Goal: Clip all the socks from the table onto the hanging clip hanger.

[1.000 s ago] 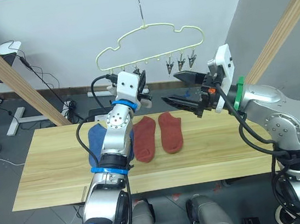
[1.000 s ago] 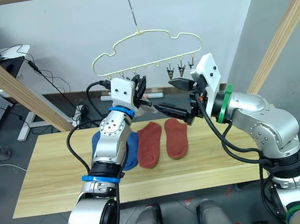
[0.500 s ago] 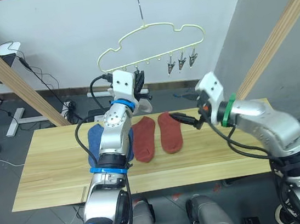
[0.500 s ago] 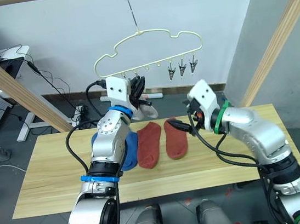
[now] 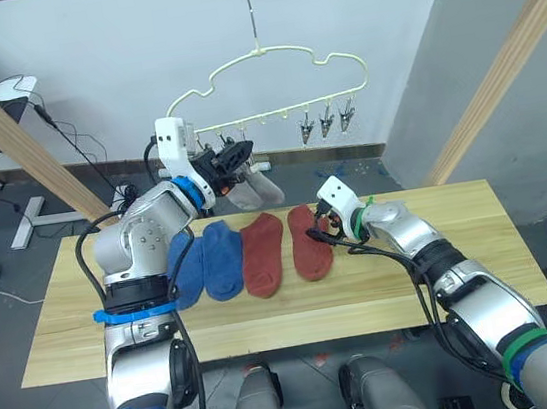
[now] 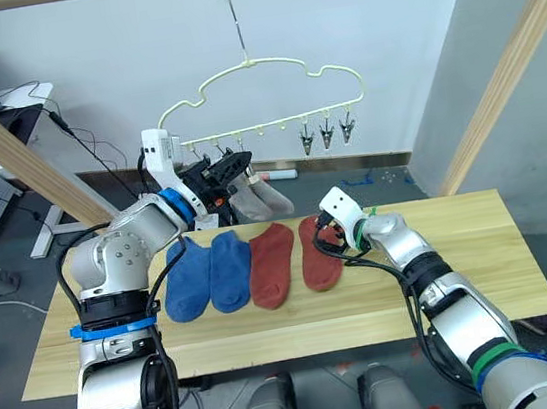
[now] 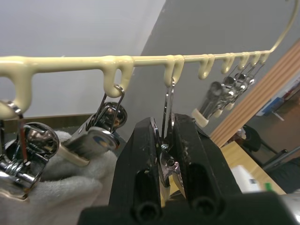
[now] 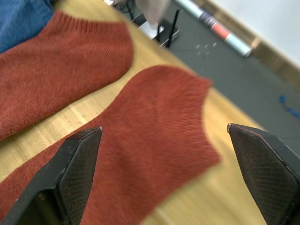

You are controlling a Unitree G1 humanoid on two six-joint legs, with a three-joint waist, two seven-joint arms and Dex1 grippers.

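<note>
Four socks lie in a row mid-frame on the table (image 5: 444, 273): two blue socks (image 5: 206, 264) on the left, then two rust-red socks (image 5: 265, 254). Two light grey socks (image 6: 263, 199) already hang from the clip hanger (image 5: 262, 75), which dangles by its hook at upper centre of the frame.

The step in hand looks like fetching the third pair's first sock. The right gripper (image 8: 159, 159) sits low over the cuff end of the rightmost red sock (image 8: 154, 122), its fingers (image 8: 77, 159) spread wide on either side of the fabric and holding nothing. The left gripper (image 7: 164, 140) is up at the hanger's bar, its fingers pressed narrow around the handles of one metal clip (image 7: 168, 110), just beside the clips that carry the grey fabric. Whether that squeeze has actually opened the clip's mouth is hard to judge, as the mouth is hidden behind the fingers.

The next move calls for the right fingers to settle onto the sock's edge, pinch a single layer, and lift it up to the clip the left gripper grips. Three free clips (image 5: 326, 125) hang bunched towards the right of the bar.

No brand, label or readable writing is legible anywhere.
</note>
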